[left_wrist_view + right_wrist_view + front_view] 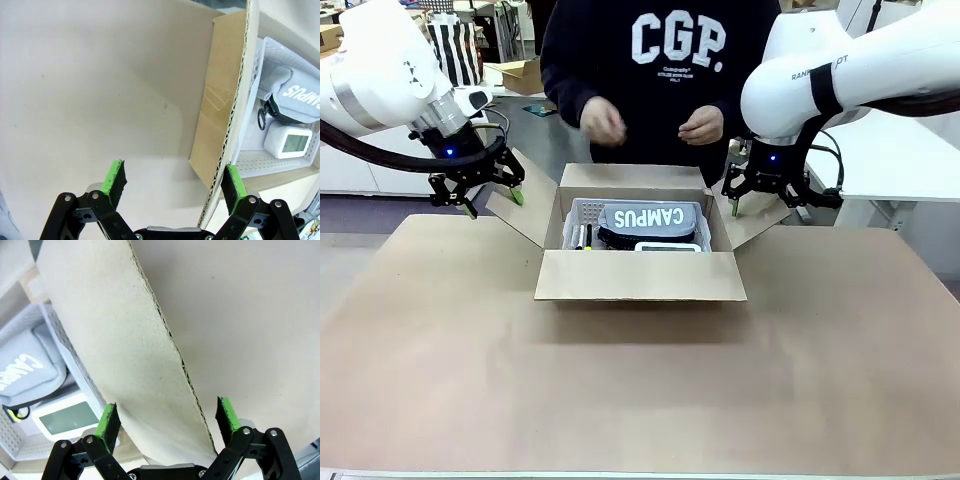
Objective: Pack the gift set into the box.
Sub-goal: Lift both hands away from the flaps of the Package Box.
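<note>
Front view, middle left: the left gripper [492, 200] gapes astride the left flap [525, 218]. The box [640, 277] sits mid-frame (pouch [650, 218] already inside). At right, the right gripper [752, 198], unclenched, straddles the other flap [756, 224], likely to fold it.

The front camera sits between the arms and looks across the surface [640, 400] at the person [660, 100]. Each wrist camera looks down past its own pincer, the left pincer [172, 187] or the right pincer [167, 420], from close above the box [640, 275] — seen in all three views.
</note>
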Robot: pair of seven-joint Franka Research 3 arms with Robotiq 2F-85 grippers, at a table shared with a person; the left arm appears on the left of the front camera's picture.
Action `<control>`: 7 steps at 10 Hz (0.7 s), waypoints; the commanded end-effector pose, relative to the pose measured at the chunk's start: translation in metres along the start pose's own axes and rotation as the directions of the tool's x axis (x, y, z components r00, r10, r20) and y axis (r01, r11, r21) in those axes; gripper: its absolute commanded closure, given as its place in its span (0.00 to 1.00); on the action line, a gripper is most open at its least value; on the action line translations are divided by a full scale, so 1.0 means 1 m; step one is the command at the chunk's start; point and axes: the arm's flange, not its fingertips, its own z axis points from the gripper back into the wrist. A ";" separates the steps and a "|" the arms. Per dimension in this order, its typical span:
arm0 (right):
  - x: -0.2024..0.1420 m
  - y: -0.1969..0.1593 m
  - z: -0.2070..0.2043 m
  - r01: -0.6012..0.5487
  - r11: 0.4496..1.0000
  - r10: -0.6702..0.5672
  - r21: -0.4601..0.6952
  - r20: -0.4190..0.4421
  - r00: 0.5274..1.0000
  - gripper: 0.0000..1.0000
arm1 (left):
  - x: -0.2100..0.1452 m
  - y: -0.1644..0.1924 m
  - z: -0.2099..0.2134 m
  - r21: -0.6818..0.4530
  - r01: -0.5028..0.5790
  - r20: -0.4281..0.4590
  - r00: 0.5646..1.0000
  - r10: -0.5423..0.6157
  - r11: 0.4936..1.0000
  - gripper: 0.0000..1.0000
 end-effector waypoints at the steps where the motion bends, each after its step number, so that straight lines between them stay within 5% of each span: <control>1: 0.002 0.005 0.001 0.008 1.000 -0.008 -0.016 0.008 1.000 0.00 | -0.001 -0.001 0.002 0.019 -0.014 0.006 1.000 0.014 1.000 0.00; 7: 0.002 0.005 0.001 0.008 1.000 -0.008 -0.016 0.008 1.000 0.00 | -0.001 -0.001 0.002 0.019 -0.014 0.006 1.000 0.014 1.000 0.00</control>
